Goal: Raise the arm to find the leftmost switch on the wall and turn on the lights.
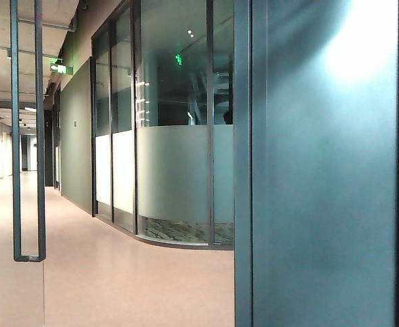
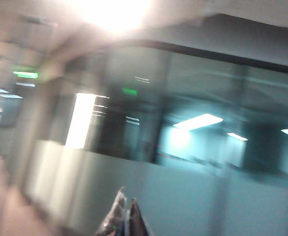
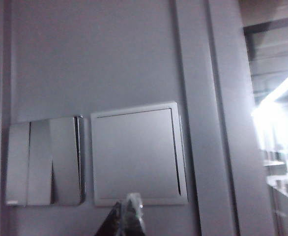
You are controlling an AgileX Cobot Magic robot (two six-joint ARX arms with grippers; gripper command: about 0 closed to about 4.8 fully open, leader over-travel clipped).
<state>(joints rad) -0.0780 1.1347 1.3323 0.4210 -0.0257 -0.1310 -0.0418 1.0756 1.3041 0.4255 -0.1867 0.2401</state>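
- Silvery tips of the right gripper (image 3: 127, 214) sit pressed together, holding nothing, at the lower middle of the right wrist picture, close before a grey wall (image 3: 109, 54).
- Just beyond them is a large square switch plate (image 3: 136, 155); beside it is a three-rocker switch panel (image 3: 43, 162), whose leftmost switch (image 3: 17, 163) lies farthest from the tips.
- Left gripper (image 2: 124, 216), also closed and empty, points at a blurred glass partition (image 2: 198, 123).
- Neither arm shows in the exterior view's corridor (image 1: 111, 272).

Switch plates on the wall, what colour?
Silvery grey, both the three-rocker switch and the single plate; clearest in the right wrist view.
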